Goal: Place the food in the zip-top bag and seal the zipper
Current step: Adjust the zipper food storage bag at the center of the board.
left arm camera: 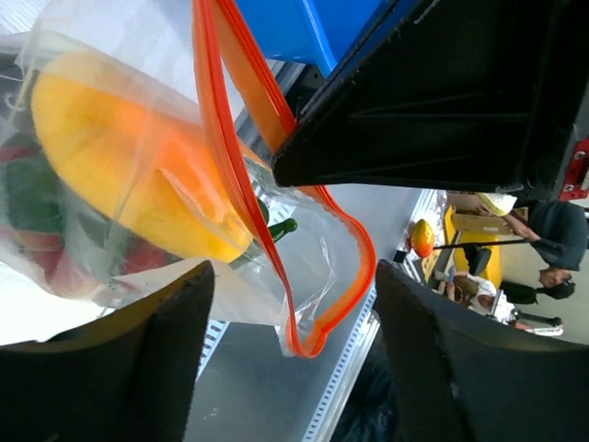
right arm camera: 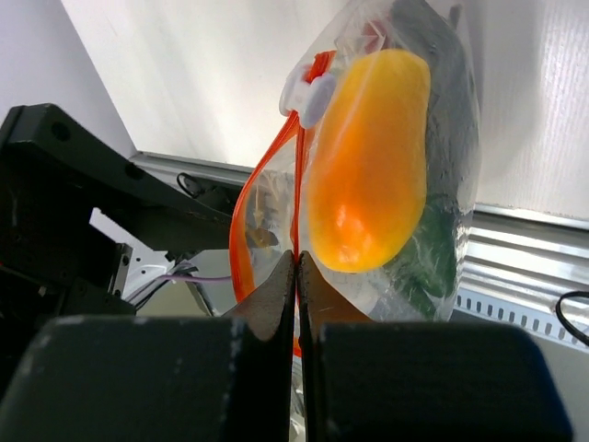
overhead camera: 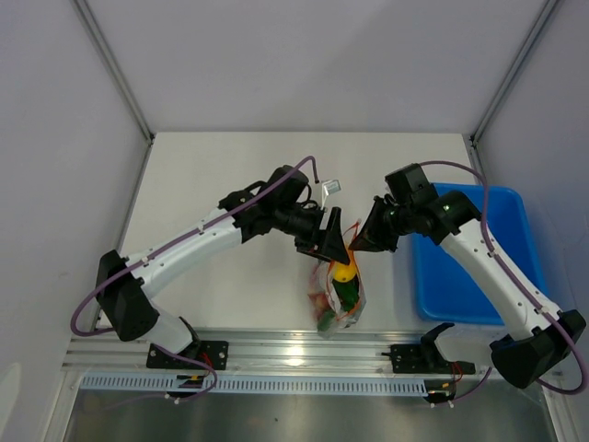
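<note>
Zip-top bag [overhead camera: 342,299] pinched in right gripper [right arm camera: 296,262], left gripper [left arm camera: 293,281] spread beside it

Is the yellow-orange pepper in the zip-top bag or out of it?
In. The yellow-orange pepper shows through the clear wall of the zip-top bag, beside the zipper.

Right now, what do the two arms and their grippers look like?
The left arm and right arm have white segments with black joints and bases. A thin purple cable runs along each. The left gripper and right gripper are black, with broad wedge-shaped fingers.
</note>
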Tool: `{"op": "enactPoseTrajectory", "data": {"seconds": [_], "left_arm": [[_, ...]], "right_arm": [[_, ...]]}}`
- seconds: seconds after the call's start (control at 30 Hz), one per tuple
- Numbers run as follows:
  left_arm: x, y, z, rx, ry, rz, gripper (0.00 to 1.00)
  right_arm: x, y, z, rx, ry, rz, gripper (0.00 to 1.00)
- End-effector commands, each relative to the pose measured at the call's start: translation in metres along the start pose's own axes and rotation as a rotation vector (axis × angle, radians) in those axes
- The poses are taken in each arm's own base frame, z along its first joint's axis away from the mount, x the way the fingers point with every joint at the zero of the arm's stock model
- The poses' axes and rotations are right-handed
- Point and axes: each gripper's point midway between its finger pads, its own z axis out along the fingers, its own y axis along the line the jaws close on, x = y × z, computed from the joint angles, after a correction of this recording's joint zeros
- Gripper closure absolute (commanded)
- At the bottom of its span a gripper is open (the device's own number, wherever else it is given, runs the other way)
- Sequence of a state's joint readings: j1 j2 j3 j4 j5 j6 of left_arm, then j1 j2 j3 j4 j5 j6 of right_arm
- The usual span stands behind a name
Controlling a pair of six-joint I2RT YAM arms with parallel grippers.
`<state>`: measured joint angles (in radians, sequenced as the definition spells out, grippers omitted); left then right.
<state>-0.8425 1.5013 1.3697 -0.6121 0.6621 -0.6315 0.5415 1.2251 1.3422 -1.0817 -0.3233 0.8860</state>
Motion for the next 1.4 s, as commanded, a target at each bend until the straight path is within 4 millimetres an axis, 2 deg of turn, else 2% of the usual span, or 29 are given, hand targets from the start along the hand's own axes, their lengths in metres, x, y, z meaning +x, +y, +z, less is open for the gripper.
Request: {"op": "enactPoseTrajectory", "data": {"seconds": [0.0, 0.07, 0.1, 0.17, 0.2, 0.27, 0.47, 0.7, 0.9, 1.0, 1.37], "left_arm": [[-0.012, -0.026, -0.016, 0.022, -0.062, 0.036, 0.25], [-0.01, -0.029, -0.017, 0.006, -0.058, 0.042, 0.2], [-0.016, -0.034, -0.02, -0.008, -0.078, 0.059, 0.19], [-0.011, -0.034, -0.018, -0.041, -0.061, 0.062, 0.18], [-0.017, -0.033, -0.019, -0.067, -0.086, 0.072, 0.17], [-0.015, -0.037, -0.018, -0.085, -0.089, 0.072, 0.16], [-0.013, -0.04, -0.012, -0.146, -0.11, 0.11, 0.16], [-0.006, -0.02, -0.007, -0.284, -0.128, 0.144, 0.17], [-0.002, -0.005, -0.006, -0.366, -0.135, 0.121, 0.26], [-0.003, -0.006, -0.005, -0.37, -0.141, 0.114, 0.33], [0.001, -0.005, 0.004, -0.386, -0.117, 0.103, 0.42]], "right_arm": [[-0.006, 0.005, -0.007, 0.018, -0.037, 0.043, 1.0], [-0.008, 0.002, -0.007, 0.043, -0.053, 0.085, 1.0], [-0.009, 0.003, -0.008, 0.045, -0.061, 0.098, 1.0], [-0.014, 0.006, -0.011, 0.046, -0.094, 0.134, 1.0], [-0.014, 0.009, -0.012, 0.04, -0.102, 0.137, 1.0], [-0.016, 0.014, -0.013, 0.038, -0.122, 0.152, 1.0], [-0.008, 0.027, -0.007, 0.021, -0.138, 0.233, 1.0], [-0.004, 0.025, -0.009, 0.012, -0.174, 0.32, 1.0], [-0.001, 0.023, -0.012, 0.02, -0.196, 0.388, 1.0], [0.0, 0.021, -0.012, 0.032, -0.21, 0.422, 1.0], [0.002, 0.017, -0.006, 0.038, -0.241, 0.537, 1.0]]}}
